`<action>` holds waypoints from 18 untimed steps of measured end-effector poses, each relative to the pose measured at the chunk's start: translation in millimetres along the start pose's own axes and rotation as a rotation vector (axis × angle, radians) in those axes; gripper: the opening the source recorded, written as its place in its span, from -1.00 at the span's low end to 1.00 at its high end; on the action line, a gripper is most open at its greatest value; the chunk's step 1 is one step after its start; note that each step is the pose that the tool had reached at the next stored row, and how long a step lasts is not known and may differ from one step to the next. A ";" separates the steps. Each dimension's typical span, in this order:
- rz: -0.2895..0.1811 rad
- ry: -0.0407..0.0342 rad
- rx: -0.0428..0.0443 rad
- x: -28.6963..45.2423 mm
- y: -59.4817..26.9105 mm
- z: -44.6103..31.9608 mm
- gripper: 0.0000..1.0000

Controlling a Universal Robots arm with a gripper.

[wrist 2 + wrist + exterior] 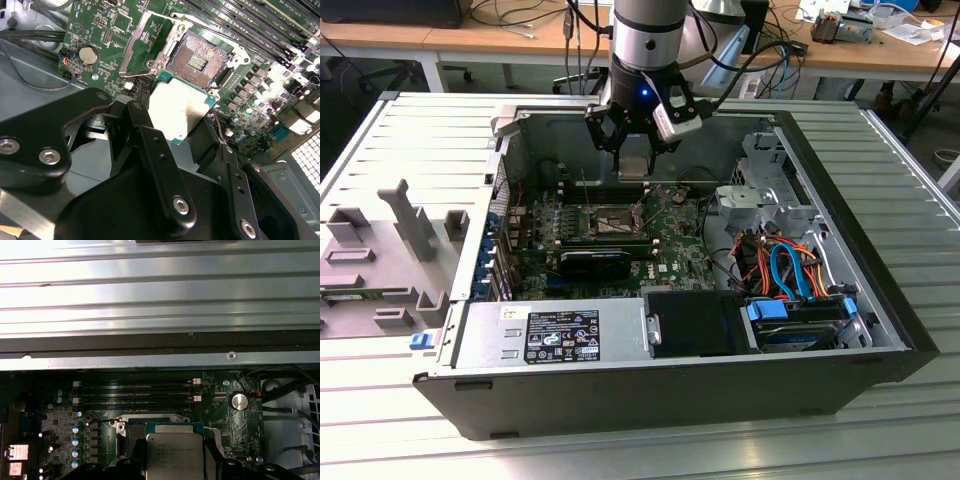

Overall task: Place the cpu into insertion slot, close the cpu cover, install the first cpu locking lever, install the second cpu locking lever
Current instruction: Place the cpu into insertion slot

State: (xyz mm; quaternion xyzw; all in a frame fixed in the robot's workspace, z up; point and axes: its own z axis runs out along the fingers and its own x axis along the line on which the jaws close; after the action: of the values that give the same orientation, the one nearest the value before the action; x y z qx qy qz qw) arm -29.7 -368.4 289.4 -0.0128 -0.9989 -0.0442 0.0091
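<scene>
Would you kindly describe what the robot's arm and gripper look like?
The arm is a silver-grey tube with a dark band and a small blue light at the wrist. The gripper is black, built of jointed links with silver screws. Black cables trail from the wrist.

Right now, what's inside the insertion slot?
The insertion slot holds only its bare contact grid; no chip is seated. The cpu, held in the gripper, hides one edge.

A robotics lab or electronics workshop is indicated: an opened desktop computer case (620, 400) is laid on a ribbed metal counter (410, 140), a robot arm (645, 45) is seen above it, and wooden desks (450, 40) strewn with cables (525, 20) are ranged behind.
</scene>
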 end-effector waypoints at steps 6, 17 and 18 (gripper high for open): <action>0.000 0.0000 0.0000 0.0 -0.1 0.9 0.09; 0.000 0.0000 0.0000 -0.1 -0.3 3.6 0.09; 0.000 0.0000 0.0000 -0.1 -0.4 4.0 0.09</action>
State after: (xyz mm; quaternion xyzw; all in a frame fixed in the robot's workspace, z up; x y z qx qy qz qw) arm -29.7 -368.4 285.4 -0.0128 -0.9989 -0.0443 0.0091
